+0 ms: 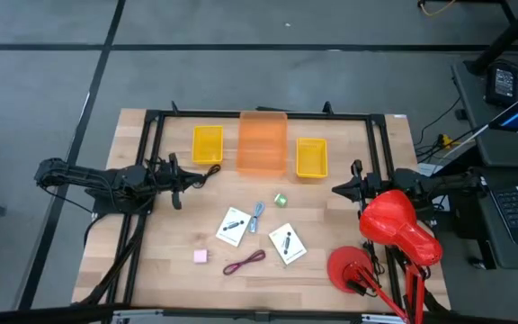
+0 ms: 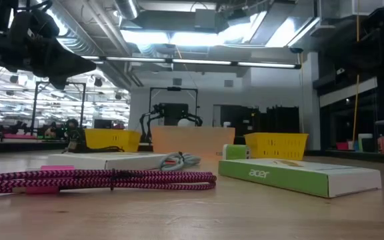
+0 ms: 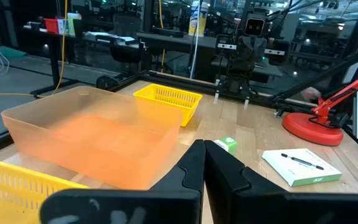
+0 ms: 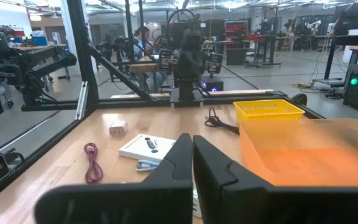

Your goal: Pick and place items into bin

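The items lie loose on the wooden table in front of the orange translucent bin. They are two white cards, a green cube, a blue-grey cable, a pink square and a maroon cord. A black cord lies near the left arm. My left gripper is shut and level at the table's left side, touching nothing. My right gripper is shut and level at the right side, also touching nothing. Each wrist view shows its own fingers closed together.
Two yellow baskets flank the bin. A red stand with a round base sits at the table's near right corner. A black frame runs round the table's edges. Bare wood lies between the items and both grippers.
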